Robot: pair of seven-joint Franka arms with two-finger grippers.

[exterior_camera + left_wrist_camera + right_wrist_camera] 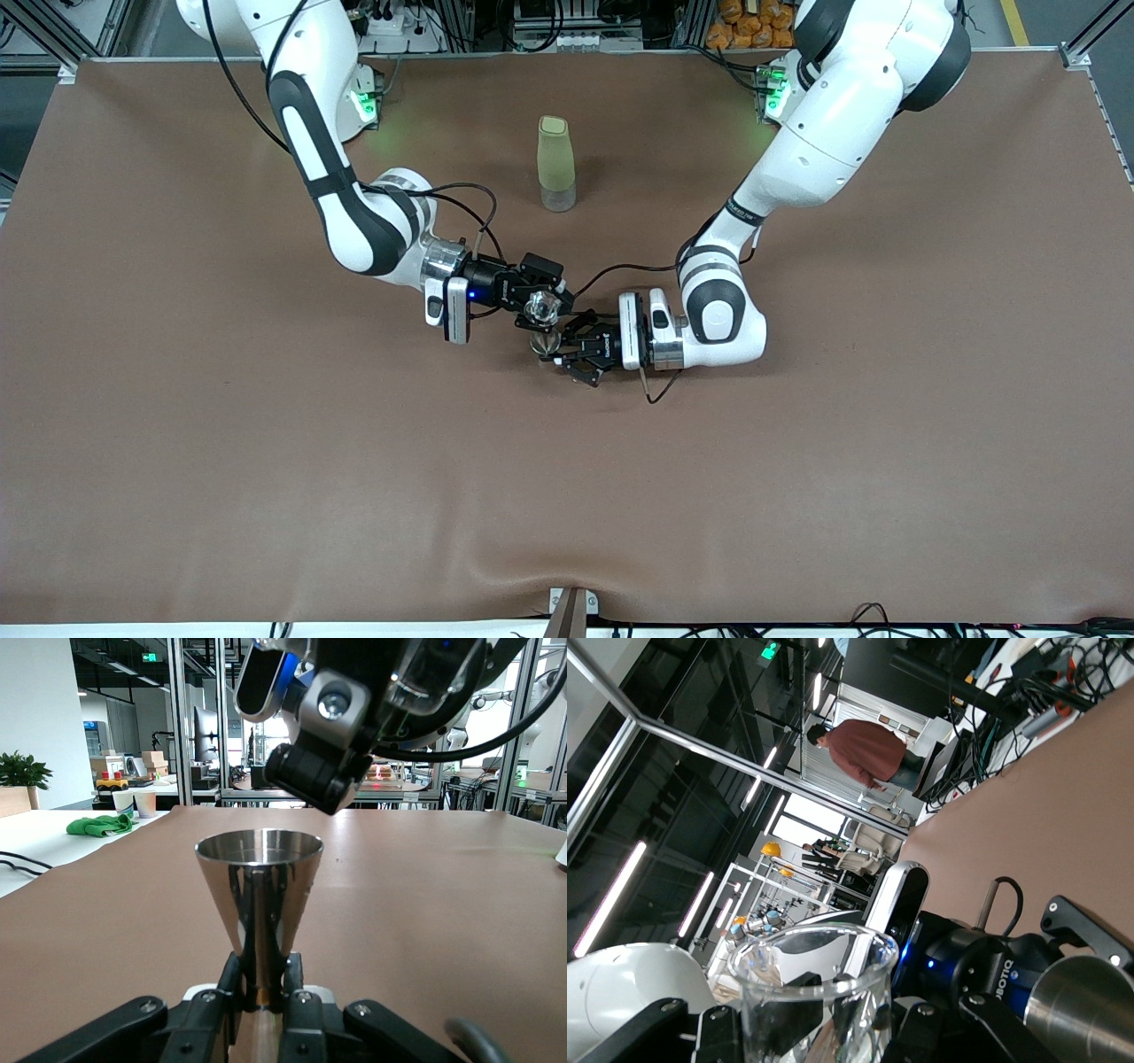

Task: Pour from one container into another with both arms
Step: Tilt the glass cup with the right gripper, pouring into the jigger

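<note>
The small clear glass cup (pixel 540 308) is up in the air over the middle of the table, with my right gripper (pixel 535 301) shut on it. In the right wrist view the cup (pixel 811 992) is tipped, its rim toward the jigger (pixel 1085 1010). The silvery metal jigger (pixel 541 342) hangs just under the cup, upright, and my left gripper (pixel 556 346) is shut on its narrow waist. In the left wrist view the jigger (pixel 259 886) stands between the fingers (pixel 232 979), and the right gripper (pixel 354 726) hangs just above its rim. I cannot see any liquid.
A tall pale-green bottle (pixel 556 164) stands on the brown table cover (pixel 266 461), farther from the front camera than the two grippers. Both arms' cables loop close to the wrists. A green cloth (pixel 99 825) and cups lie on a neighbouring white table.
</note>
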